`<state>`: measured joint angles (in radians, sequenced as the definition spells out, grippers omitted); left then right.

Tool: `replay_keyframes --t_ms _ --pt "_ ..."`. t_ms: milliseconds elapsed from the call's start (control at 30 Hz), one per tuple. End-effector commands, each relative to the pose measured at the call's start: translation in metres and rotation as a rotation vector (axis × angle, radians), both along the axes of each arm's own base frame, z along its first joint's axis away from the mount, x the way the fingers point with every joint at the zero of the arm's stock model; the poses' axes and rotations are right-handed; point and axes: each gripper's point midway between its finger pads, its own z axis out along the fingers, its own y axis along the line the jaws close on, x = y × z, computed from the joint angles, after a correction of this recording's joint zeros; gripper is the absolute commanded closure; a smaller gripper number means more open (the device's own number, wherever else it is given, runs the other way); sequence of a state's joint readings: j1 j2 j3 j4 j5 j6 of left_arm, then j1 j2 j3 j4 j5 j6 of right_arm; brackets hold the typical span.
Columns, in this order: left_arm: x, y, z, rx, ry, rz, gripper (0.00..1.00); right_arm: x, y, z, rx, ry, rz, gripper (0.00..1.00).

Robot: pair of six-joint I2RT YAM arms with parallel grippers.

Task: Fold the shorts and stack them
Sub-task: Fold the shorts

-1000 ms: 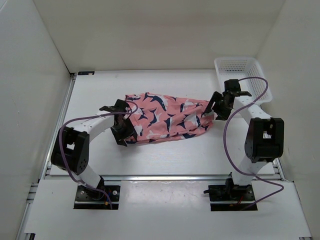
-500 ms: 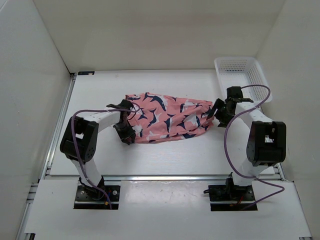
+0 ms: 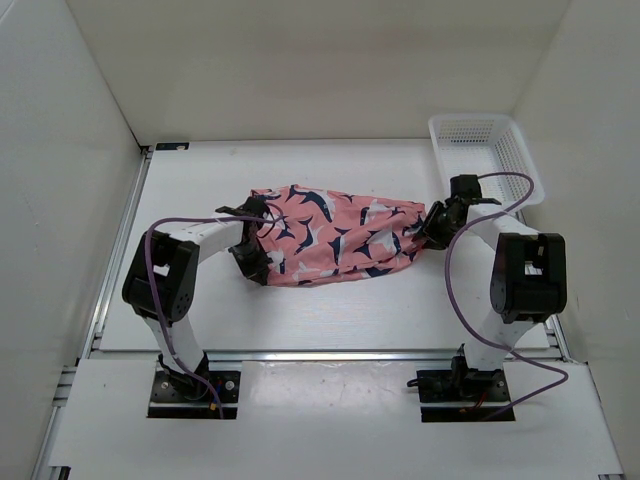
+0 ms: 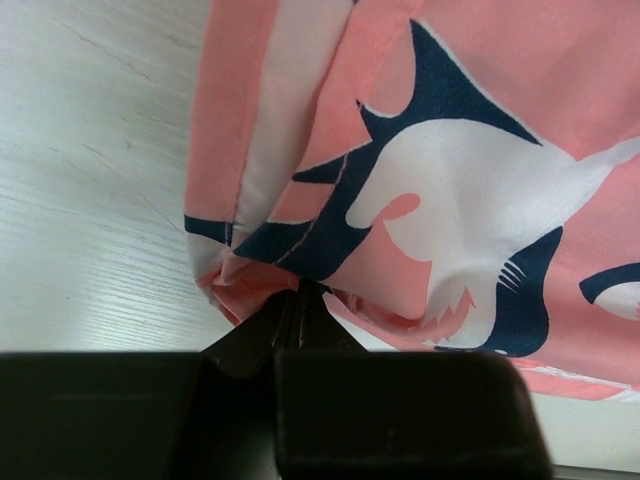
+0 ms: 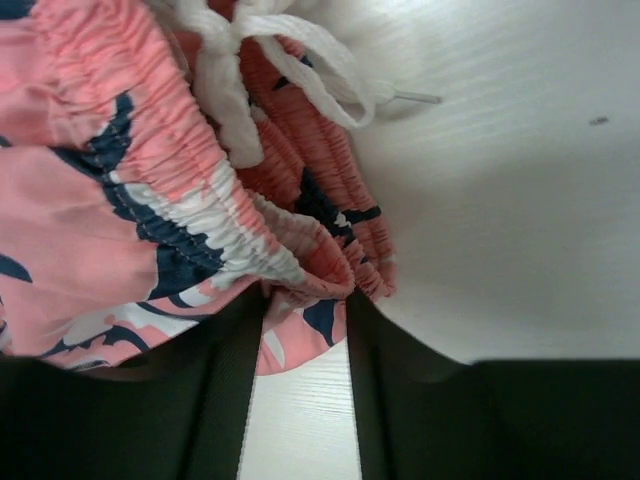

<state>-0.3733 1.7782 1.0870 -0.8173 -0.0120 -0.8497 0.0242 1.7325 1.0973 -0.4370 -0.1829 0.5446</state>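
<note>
The coral-pink shorts with navy-and-white shapes lie bunched lengthwise across the middle of the table. At their left end, my left gripper is shut on the near hem corner. In the left wrist view the shorts have that corner pinched between my left gripper's closed tips. My right gripper is at the right end. In the right wrist view the shorts show their gathered waistband, a fold of it filling the narrow gap of my right gripper. A white drawstring lies just beyond.
A white mesh basket stands at the back right corner, just behind the right arm. White walls close in the table on the left, back and right. A purple cable loops off each arm.
Both arms moved down onto the ends of the shorts. The left jaws closed on the hem corner, and the right jaws narrowed around the waistband. The shorts have barely shifted.
</note>
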Motion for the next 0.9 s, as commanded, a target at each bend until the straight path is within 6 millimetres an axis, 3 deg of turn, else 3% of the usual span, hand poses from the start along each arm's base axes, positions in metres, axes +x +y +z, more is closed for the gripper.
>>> replay_keyframes --t_ms 0,67,100,167,567,667,733,767,867 --pt "0.007 0.019 -0.005 0.060 -0.049 0.019 0.90 0.009 0.004 0.002 0.024 -0.049 0.019 0.61" --pt "0.009 0.022 -0.002 0.059 -0.057 0.019 0.90 0.009 0.007 0.000 0.025 -0.049 0.028 0.72" --pt "0.010 0.024 -0.002 0.067 -0.060 0.020 0.90 0.009 0.007 0.000 0.025 -0.049 0.028 0.88" --pt "0.010 0.024 -0.002 0.067 -0.060 0.020 0.90 0.011 0.006 0.007 0.017 -0.072 0.024 1.00" --pt "0.017 0.024 0.005 0.061 -0.086 0.012 0.90 0.005 -0.016 0.047 -0.120 -0.163 -0.003 1.00" --pt "0.017 0.025 0.005 0.062 -0.086 0.003 0.90 0.002 -0.021 0.034 -0.150 -0.122 -0.003 0.85" --pt "0.017 0.025 0.005 0.062 -0.086 0.003 0.90 0.004 -0.023 0.026 -0.165 -0.103 0.003 0.61" --pt "0.018 0.024 0.007 0.059 -0.094 0.004 0.90 0.003 -0.023 0.023 -0.166 -0.093 0.004 0.56" --pt "0.019 0.024 0.010 0.056 -0.103 0.004 0.90 0.008 -0.023 0.019 -0.166 -0.092 0.004 0.54"
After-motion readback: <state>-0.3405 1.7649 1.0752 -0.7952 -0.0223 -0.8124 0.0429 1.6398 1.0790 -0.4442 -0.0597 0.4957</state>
